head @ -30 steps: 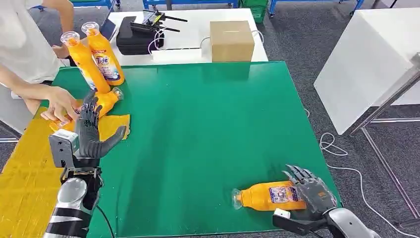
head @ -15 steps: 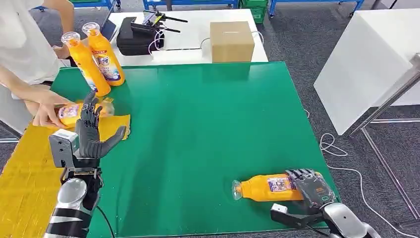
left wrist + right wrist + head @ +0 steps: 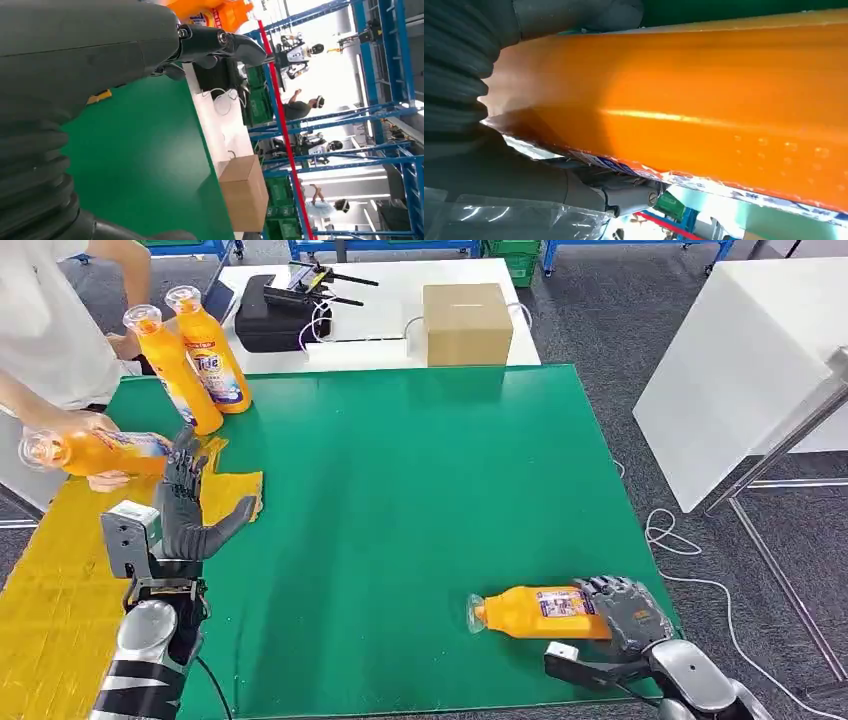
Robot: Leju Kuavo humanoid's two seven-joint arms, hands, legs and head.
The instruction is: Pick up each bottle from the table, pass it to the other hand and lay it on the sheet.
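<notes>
Orange bottle (image 3: pixel 540 612) lies near the green table's (image 3: pixel 420 490) near right edge, right hand (image 3: pixel 628 612) grasping its base; left hand (image 3: pixel 185 505) spread, holding nothing, beside the yellow sheet (image 3: pixel 50 590); right one of the two standing bottles reads Tide.

The robot's left arm (image 3: pixel 150 660) is shiny silver with black stripes near the bottom. A thin black cable hangs beside it. Above the arm sits a small grey box (image 3: pixel 128 537) with a dark side. The left hand (image 3: pixel 186 510) is dark grey, with long thin fingers and a thick thumb. Up close, the left hand's cover is grey with fat ribs, and a fingertip (image 3: pixel 235 46) has little round screws.

The right arm (image 3: pixel 705 690) is round and silver too. The right hand (image 3: pixel 630 612) is dark grey. A black bracket with a small white block (image 3: pixel 567 653) sticks out beside it.
</notes>
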